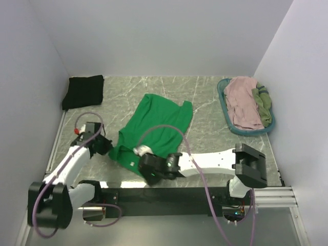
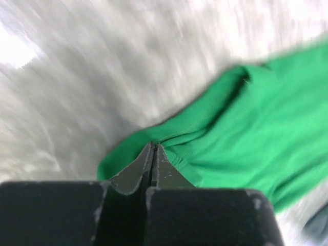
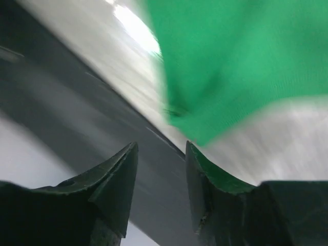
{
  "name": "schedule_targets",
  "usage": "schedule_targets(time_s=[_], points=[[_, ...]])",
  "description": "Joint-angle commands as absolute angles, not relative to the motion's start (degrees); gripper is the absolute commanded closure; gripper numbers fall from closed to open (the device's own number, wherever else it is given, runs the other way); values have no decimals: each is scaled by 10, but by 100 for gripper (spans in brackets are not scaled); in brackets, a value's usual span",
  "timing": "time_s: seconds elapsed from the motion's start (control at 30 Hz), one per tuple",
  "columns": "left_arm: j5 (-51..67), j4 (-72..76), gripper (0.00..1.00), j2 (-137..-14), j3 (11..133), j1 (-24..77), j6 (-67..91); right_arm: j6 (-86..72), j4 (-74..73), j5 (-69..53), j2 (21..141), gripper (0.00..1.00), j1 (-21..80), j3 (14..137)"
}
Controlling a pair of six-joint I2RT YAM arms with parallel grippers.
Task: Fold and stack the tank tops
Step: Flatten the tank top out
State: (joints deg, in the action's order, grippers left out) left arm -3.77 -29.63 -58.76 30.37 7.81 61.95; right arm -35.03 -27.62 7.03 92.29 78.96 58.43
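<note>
A bright green tank top [image 1: 156,128] lies spread on the marble table, also seen in the left wrist view [image 2: 246,128]. My left gripper [image 1: 106,147] is at its near-left corner, its jaws [image 2: 152,147] shut on the puckered green hem. My right gripper [image 1: 137,154] is at the top's near edge. In its wrist view it [image 3: 161,146] is open and empty, with a corner of the green top [image 3: 215,72] just beyond the fingertips. A black tank top [image 1: 83,91] lies folded at the back left. A dusty pink top [image 1: 242,102] and an olive top [image 1: 262,102] lie in the basket.
The teal oval basket [image 1: 224,106] stands at the back right near the right wall. White walls close in the table on three sides. The black base rail [image 1: 169,193] runs along the near edge.
</note>
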Motion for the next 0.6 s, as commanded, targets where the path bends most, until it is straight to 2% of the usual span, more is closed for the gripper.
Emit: schedule_targets(time_s=[0.0,0.03,0.1,0.13,0.17,0.2,0.27,0.3,0.4,0.5,0.57], points=[[-32,-232,99,-663,378,8,597,-271,-158,-25,976,49,741,733],[-39,-209,99,-686,398,2,601,-267,-170,-25,998,47,724,794],[-50,-192,99,-736,465,-17,599,-274,-171,-36,1029,45,680,822],[-54,-188,95,-786,493,-21,593,-281,-167,-31,1027,41,639,817],[-55,-193,86,-810,519,-26,580,-282,-160,-17,1013,39,619,812],[-54,-205,65,-850,574,-30,571,-284,-169,43,1006,37,601,809],[-27,-193,41,-872,629,-35,540,-293,-206,108,986,36,542,803],[-26,-197,37,-880,644,-35,537,-298,-213,134,978,35,518,795],[-23,-188,27,-864,673,-33,513,-313,-222,175,966,35,419,762],[-29,-223,28,-838,686,-16,499,-302,-227,190,983,35,341,753],[-15,-236,32,-819,654,16,506,-289,-232,201,1011,35,303,760]])
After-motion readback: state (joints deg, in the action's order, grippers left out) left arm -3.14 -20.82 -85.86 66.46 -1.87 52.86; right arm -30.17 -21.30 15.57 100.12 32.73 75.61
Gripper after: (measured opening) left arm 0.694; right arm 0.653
